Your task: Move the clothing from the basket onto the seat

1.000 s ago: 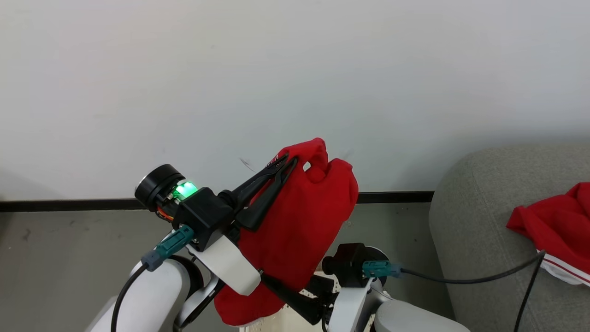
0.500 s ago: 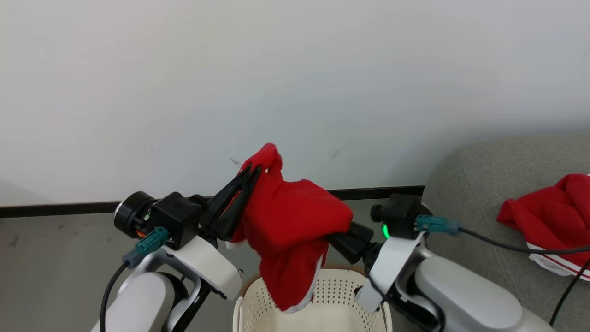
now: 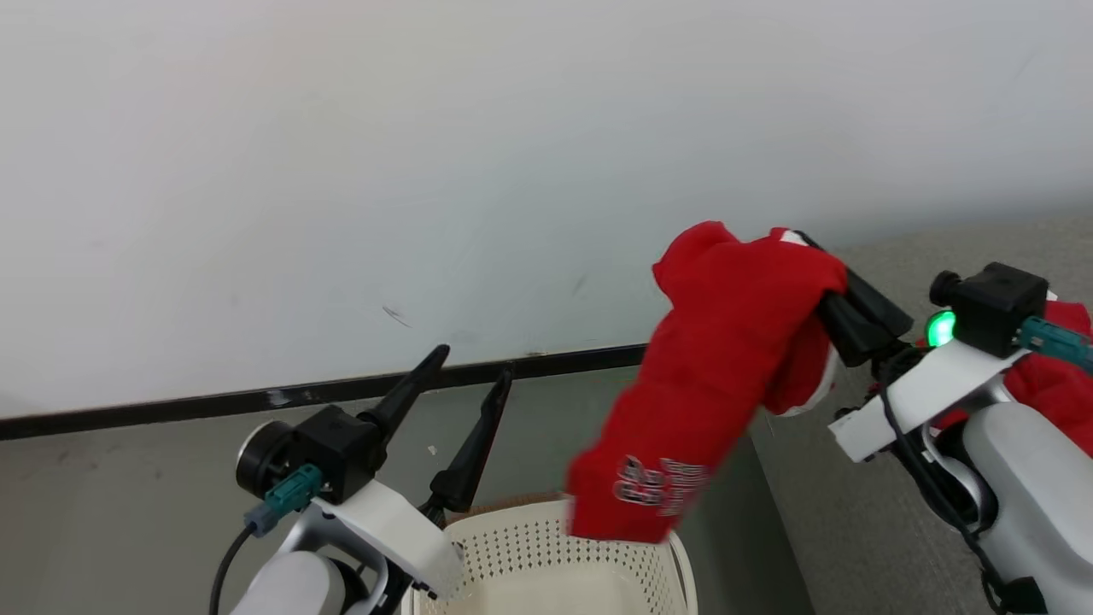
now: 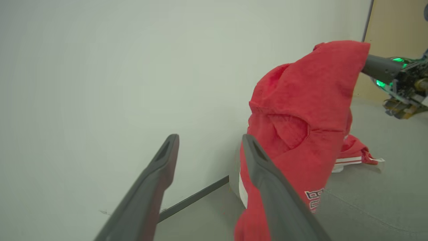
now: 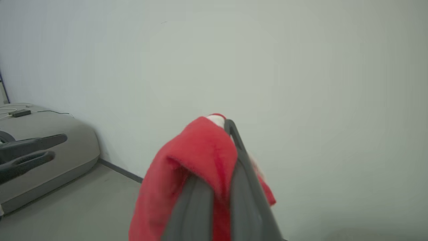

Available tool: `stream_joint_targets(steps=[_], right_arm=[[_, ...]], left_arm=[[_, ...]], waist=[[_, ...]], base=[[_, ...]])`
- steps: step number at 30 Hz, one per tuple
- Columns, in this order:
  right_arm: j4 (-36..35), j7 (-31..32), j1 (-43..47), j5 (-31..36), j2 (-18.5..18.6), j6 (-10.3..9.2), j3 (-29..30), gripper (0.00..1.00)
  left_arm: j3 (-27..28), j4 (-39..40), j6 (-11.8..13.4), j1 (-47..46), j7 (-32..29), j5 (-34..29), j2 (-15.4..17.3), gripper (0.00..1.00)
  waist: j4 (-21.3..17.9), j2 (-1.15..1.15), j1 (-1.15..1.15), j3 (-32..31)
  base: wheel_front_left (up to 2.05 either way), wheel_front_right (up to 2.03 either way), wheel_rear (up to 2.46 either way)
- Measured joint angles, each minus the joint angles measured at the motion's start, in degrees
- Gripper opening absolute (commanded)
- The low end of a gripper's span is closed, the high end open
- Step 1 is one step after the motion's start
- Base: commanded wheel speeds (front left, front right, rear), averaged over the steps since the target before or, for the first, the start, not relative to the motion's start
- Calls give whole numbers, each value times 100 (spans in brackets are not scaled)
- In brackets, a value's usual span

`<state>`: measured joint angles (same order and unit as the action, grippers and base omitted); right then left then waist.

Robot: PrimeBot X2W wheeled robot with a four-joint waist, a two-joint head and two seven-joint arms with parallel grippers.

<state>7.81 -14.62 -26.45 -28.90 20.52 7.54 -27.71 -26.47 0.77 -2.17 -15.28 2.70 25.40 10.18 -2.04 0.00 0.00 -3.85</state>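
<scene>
Clothing, the red piece printed 23, hangs from your right gripper: that arm is raised at 3 o'clock, fingers clenched on the top fold. Its lower end dangles over the basket rim at 6 o'clock. Your left gripper at 7 o'clock points up, jaws spread wide, holding nothing. Another red garment lies on the seat at 4 o'clock.
</scene>
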Motion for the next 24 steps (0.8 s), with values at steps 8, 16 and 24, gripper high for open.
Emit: stream_joint_targets(steps=[8,16,24], right_arm=[[-212,0,650,330,224,-2,1141,0],[-520,1,1443,642,298,-3,2270,0],[-850,0,2080,784,180,-3,2750,0]], left_arm=[[-261,-152,-67,285,215,80,-188,100],[-641,-301,-213,462,346,80,-330,100],[-1003,-383,-311,544,447,122,-476,100]], waist=[[-286,0,0,-37],[-607,0,0,-86],[-957,0,0,-116]], base=[[0,0,0],[0,0,0],[0,0,0]])
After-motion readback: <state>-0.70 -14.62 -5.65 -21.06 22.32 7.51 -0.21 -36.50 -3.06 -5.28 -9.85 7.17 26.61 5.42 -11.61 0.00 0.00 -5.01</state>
